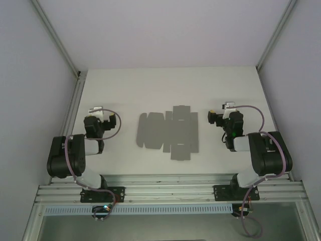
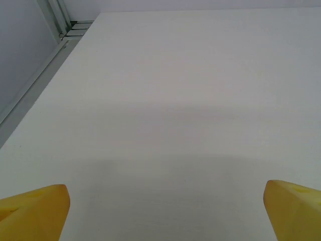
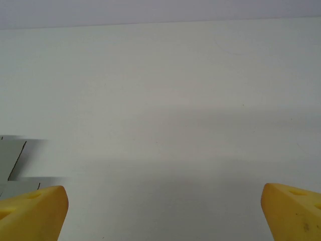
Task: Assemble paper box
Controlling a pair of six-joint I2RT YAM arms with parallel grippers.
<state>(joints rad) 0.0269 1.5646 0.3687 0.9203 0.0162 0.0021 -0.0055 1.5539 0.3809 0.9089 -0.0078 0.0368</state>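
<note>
While the left gripper [image 2: 165, 211] and right gripper [image 3: 163, 213] gape wide and empty, the paper box [image 1: 168, 131] lies flat between them, touching neither. Probably light, bendable card; best pinched at a flap edge.

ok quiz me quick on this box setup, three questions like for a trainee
1. Fill in: the left gripper and the right gripper both stand ___.
2. The paper box lies: A on the table between the grippers; B against the far wall; C clamped in one gripper.
3. True or false: the paper box is already folded into shape.

Key: 1 open; 2 A; 3 false, it is a flat sheet.
</note>
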